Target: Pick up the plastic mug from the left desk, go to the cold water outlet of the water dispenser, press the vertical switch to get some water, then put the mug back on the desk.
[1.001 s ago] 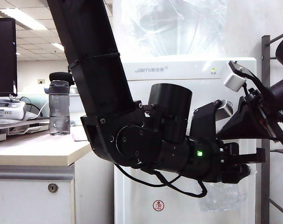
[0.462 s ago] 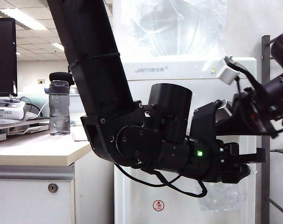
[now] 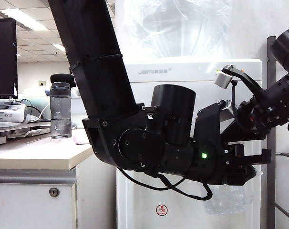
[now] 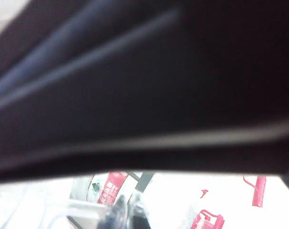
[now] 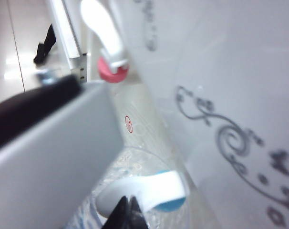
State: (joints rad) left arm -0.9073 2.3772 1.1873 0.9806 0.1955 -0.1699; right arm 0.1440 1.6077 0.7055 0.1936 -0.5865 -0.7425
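Left gripper (image 3: 259,164) holds plastic mug (image 3: 232,198) against water dispenser (image 3: 182,76)

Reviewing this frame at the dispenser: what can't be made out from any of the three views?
- Exterior view: the left arm hides the taps; only the plastic mug's base shows below the left gripper.
- Left wrist view: a dark blurred mass covers most of it; the fingertips show, the grip doesn't.
- Right wrist view: whether the shut right gripper touches the vertical switch, or water flows, is blurred.

White dispenser (image 5: 240,71), grey floral swirls
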